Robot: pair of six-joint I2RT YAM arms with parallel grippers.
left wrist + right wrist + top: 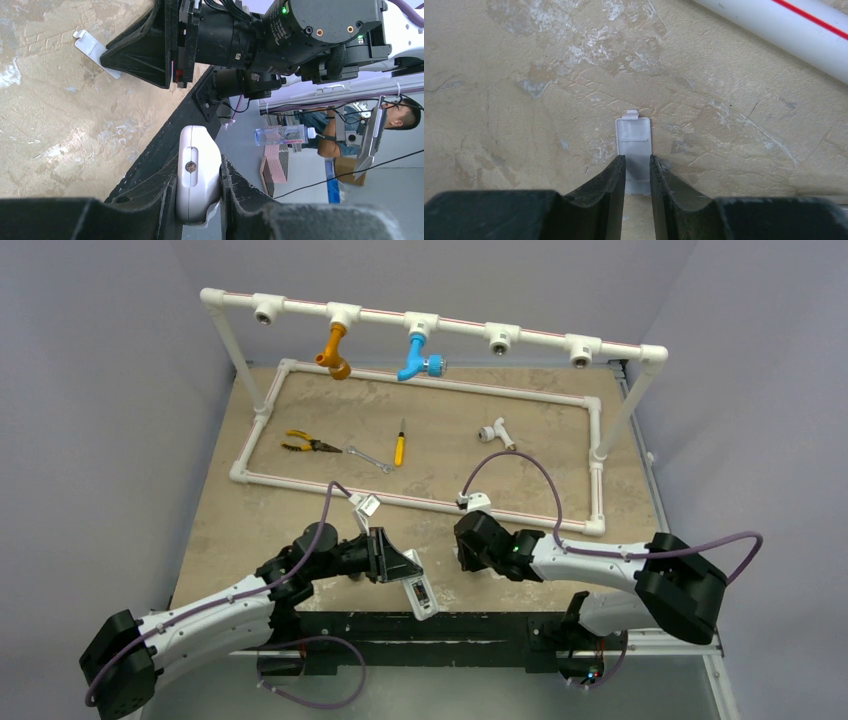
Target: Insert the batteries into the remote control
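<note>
White cover (634, 135) lies flat just outside the pipe frame (420, 502), long axis in line with the right claw (637, 162), whose close-set jaws straddle it; pinched or not, unclear. Farther out, the left claw (400, 568) clamps the remote control (197, 175).

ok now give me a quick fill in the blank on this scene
1. The left gripper is shut on the white ____.
2. The right gripper has a finger on each side of the small white cover, which lies on the ____.
3. The screwdriver has a ____ handle.
4. The pliers lie ____ the white pipe frame.
Missing: remote control; table; yellow; inside.
</note>
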